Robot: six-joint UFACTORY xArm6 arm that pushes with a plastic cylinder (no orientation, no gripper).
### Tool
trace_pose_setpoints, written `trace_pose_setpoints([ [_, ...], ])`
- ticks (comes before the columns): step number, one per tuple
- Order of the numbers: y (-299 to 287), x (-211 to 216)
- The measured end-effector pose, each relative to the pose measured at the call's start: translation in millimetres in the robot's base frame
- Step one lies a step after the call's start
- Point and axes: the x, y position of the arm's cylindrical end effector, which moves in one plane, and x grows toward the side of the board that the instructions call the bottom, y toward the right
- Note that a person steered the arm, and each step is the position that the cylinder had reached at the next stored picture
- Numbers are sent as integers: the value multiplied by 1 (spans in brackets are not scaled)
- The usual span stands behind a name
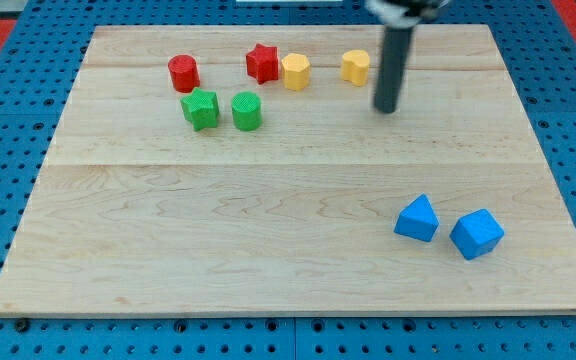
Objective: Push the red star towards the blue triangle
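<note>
The red star (262, 62) lies near the view's top, left of centre, touching a yellow hexagon-like block (295, 72) on its right. The blue triangle (417, 218) lies at the lower right of the board, next to a blue cube (477, 234). My tip (386, 109) is a dark rod's end at the upper right of centre, about 125 px right of the red star and just right of and below a yellow block (356, 67). It touches no block.
A red cylinder (183, 73), a green star (200, 108) and a green cylinder (247, 111) sit at the upper left. The wooden board (268, 250) rests on a blue pegboard surface.
</note>
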Motion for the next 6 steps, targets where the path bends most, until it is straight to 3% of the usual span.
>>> trace_pose_setpoints([
  [1, 9, -66],
  [2, -42, -83],
  [3, -106, -71],
  [4, -117, -108],
  [6, -218, -112],
])
